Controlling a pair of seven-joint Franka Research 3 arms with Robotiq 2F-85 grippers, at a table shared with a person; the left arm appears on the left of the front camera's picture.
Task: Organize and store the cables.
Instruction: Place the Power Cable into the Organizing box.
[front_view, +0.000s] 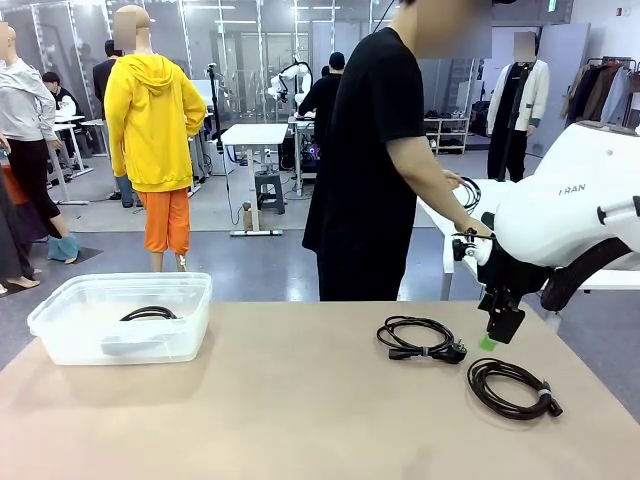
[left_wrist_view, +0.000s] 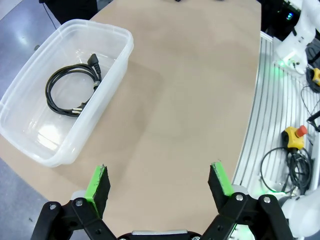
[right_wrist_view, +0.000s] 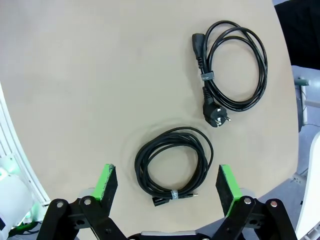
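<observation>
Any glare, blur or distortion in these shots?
Front view: even overhead light, sharp. Left wrist view: bright glare patch on the bin floor. Right wrist view: nearer cable sharp, with a faint soft shadow around it; table edges curve, likely wide-angle distortion.

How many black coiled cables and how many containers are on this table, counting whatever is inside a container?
Black coiled cables loose on the tan table: 2, the black coiled cable with the round plug and the smaller black coiled cable.
Black coiled cable in the bin: 1.
Clear plastic bin: 1.
Total: 4 things, 3 of them cables.
</observation>
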